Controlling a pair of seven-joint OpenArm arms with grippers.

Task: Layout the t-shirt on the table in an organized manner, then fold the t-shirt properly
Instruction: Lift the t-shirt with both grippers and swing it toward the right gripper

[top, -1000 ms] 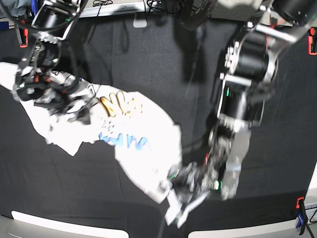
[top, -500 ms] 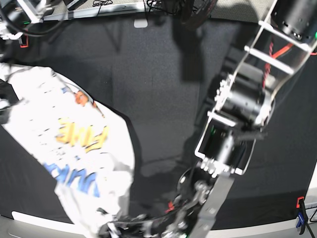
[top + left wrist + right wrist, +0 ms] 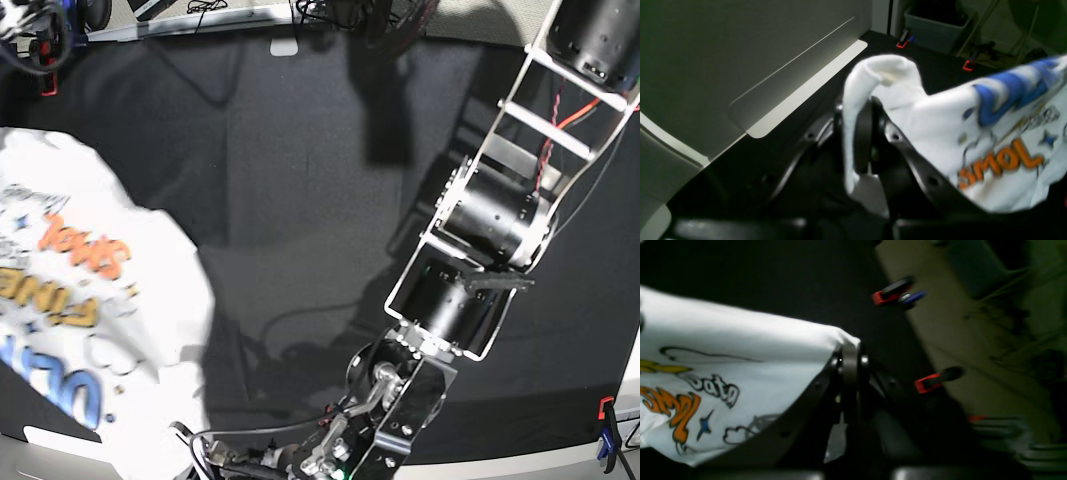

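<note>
Table (image 3: 300,180), black cloth, fills base view; orange/blue clamps (image 3: 895,295) on its edge, grey bin (image 3: 937,25) beyond in left wrist view. Left arm (image 3: 480,270) reaches diagonally across table's right half, blocking much of it; cables hang at top centre. T-shirt (image 3: 90,320) is lifted, spread at base view's left edge, print facing cam, letters upside down. Left gripper (image 3: 867,133) clamped tight on white hem, cloth draped over its fingers (image 3: 862,140). Right gripper (image 3: 848,373) pinched on a shirt corner, cloth stretched taut away from it. Vs 1 s ago: shirt was lower & more central, slanting between arms; now swung far left, arm bases apart wider, left gripper higher, at view's bottom edge.
</note>
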